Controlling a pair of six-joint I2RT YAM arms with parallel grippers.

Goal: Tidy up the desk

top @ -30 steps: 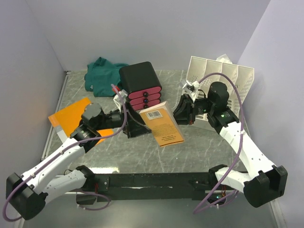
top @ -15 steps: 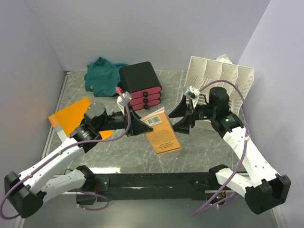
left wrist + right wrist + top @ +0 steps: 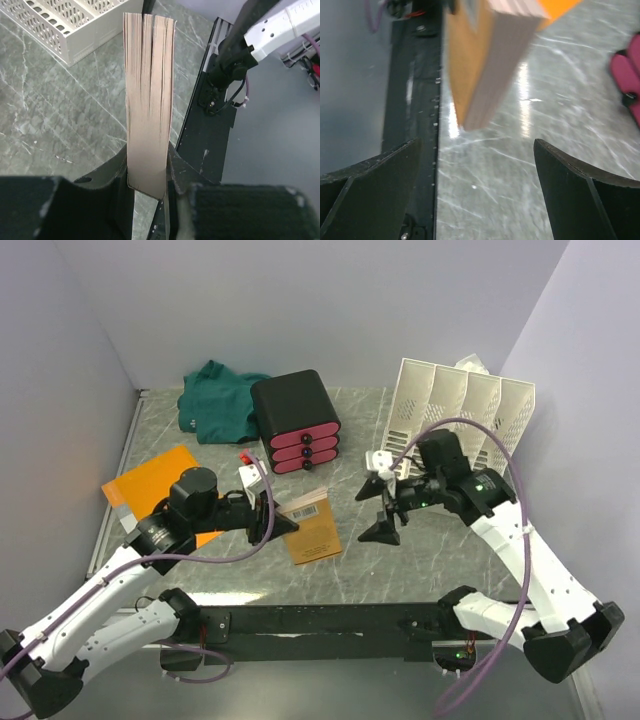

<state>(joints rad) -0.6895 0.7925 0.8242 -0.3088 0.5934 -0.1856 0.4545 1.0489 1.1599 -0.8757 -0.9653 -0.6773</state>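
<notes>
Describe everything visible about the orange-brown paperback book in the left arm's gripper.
The orange-brown paperback book is closed, with a soft cover, a white barcode label near one end and pale, slightly fanned page edges. It is tilted over the near middle of the grey-green marbled desk, clamped at one edge by the left gripper. The open right gripper stands apart from it.

Grey-green marble patterning, veined pale, on the table (image 3: 430, 560); an orange cover and tan page edges on the book (image 3: 310, 535); teal cloth (image 3: 215, 400); black drawer box (image 3: 290, 400) fronted pink; white perforated rack (image 3: 460, 405); orange folder (image 3: 145, 480).
</notes>
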